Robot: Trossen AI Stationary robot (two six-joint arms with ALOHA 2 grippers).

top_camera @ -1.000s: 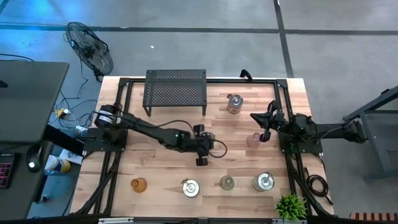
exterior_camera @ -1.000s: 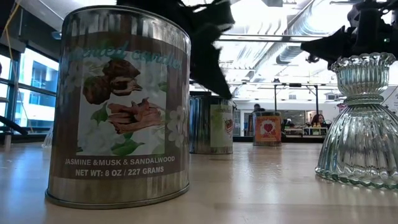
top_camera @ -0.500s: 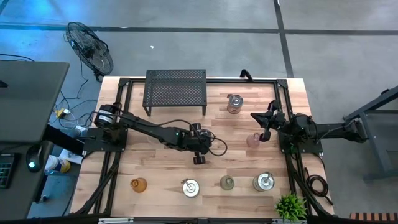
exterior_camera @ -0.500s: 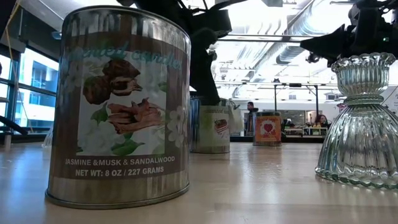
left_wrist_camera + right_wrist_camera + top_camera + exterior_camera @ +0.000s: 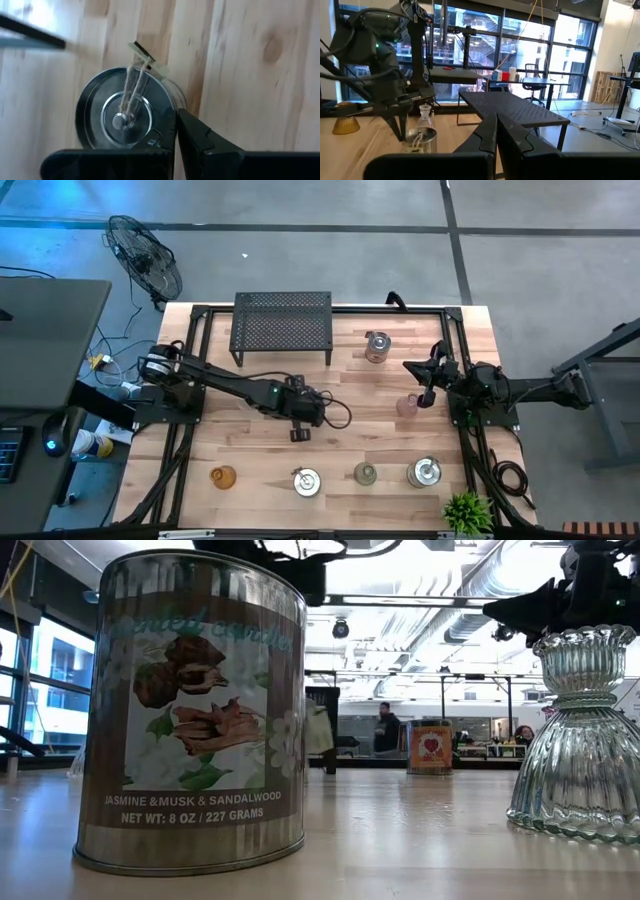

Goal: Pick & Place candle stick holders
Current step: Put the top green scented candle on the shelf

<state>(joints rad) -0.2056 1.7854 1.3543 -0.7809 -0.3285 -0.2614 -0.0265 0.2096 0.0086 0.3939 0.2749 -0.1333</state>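
My left gripper [image 5: 298,435] hangs over the table's middle, slanting down, shut at a silver lidded candle stick holder [image 5: 125,112] with twine and a tag on its knob. In the low view only a pale sliver of that holder [image 5: 318,730] shows, above table level, behind the big tin [image 5: 190,710]. My right gripper [image 5: 410,368] waits shut [image 5: 496,125] at the right side, beside a pink glass holder [image 5: 407,405]. Along the near edge stand an amber holder [image 5: 222,476], a silver one [image 5: 305,480], an olive one [image 5: 366,473] and another silver one [image 5: 425,472]. My left gripper meets the silver holder at the rim of its lid [image 5: 169,127], coming from above at a slant. Both fingers show, shut on the rim between them. The holder hangs clear of the table.
A black perforated rack [image 5: 282,325] stands at the far edge, with a silver holder [image 5: 377,345] to its right. A small green plant [image 5: 467,510] sits at the near right corner. A clear ribbed glass holder [image 5: 580,740] fills the low view's right.
My left gripper has shut, tipped from nearly straight down to a slant, and gone toward the table's left edge. The silver holder that stood under it tilted, left the table and moved left with it, now mostly hidden behind the big tin in the low view.
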